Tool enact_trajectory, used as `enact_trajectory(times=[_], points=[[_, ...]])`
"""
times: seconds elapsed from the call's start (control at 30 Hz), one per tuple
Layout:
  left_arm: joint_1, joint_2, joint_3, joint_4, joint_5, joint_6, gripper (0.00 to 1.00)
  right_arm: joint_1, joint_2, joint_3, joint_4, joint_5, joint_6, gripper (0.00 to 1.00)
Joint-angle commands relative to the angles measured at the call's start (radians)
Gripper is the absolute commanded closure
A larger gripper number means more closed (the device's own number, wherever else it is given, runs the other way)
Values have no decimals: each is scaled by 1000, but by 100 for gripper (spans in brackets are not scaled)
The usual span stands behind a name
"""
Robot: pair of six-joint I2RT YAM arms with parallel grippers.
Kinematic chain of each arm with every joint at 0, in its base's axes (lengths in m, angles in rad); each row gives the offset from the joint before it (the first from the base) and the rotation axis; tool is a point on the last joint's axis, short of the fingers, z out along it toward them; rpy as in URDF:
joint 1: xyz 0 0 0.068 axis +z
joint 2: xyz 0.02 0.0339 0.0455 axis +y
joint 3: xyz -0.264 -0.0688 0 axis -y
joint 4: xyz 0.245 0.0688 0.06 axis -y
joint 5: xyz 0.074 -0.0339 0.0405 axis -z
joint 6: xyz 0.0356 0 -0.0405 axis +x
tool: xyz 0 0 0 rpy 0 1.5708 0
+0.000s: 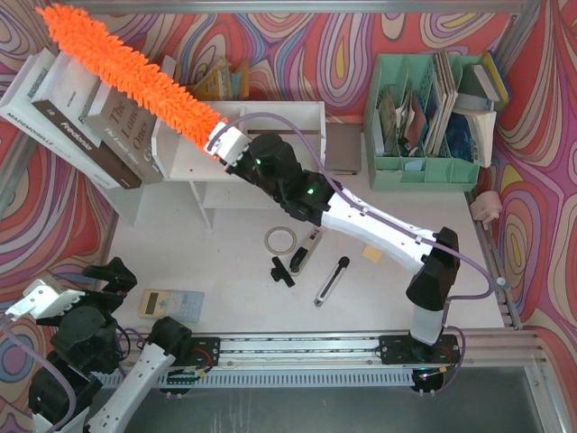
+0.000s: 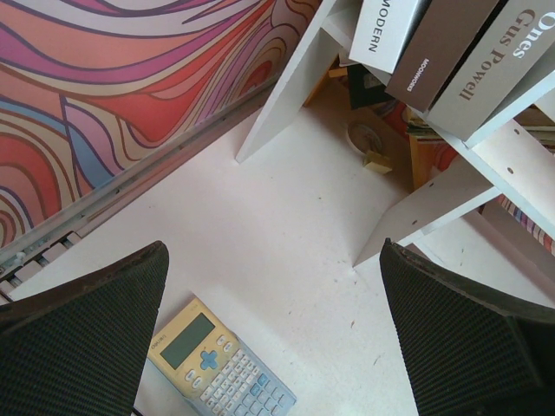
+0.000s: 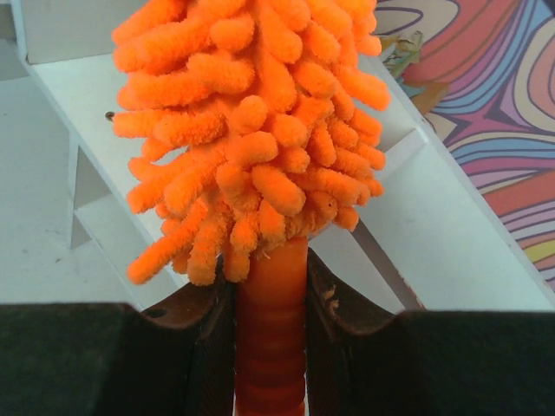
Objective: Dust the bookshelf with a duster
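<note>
Swirling red and pink patterns are covering the walls around a white table (image 1: 225, 234). On it, the duster (image 1: 126, 68) is stretching in a diagonal from the right gripper (image 1: 225, 142) toward the far left corner. Its fluffy head is lying over the tops of the leaning books (image 1: 81, 113) on the left half of the shelf (image 1: 302, 122). Whether the fibres are really pressing on the books, I cannot tell from above. This gripper is clamping the thin handle (image 3: 270, 347) just below the fluff, as the wrist view is showing. I am judging that a sweeping stroke is in hand. To do it well, the arm should be holding the head low enough that the fibres are bending a little. It should be drawing the head slowly along the tops, without pushing the tilted books over. The left gripper (image 2: 273, 247) is hanging with jaws wide apart, holding nothing, above a calculator (image 2: 217, 368) near the front left edge. A green organizer (image 1: 424, 171) is standing well apart at the right.
</note>
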Motion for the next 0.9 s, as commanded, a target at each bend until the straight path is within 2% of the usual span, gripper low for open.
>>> enact_trajectory(times=[0.0,0.13,0.37,0.7,0.87], points=[[3,-8,-12,20,7,22,2,-33,5,97,-4,21,70,100],[3,-6,-12,21,5,21,2,-32,-44,66,34,-46,90,100],[3,-7,-11,18,6,18,2,-32,-25,116,-1,-32,93,100],[2,4,-11,19,5,22,2,-15,-174,20,25,-105,95,100],[3,1,-11,18,4,20,2,20,-227,-24,28,-75,84,100]])
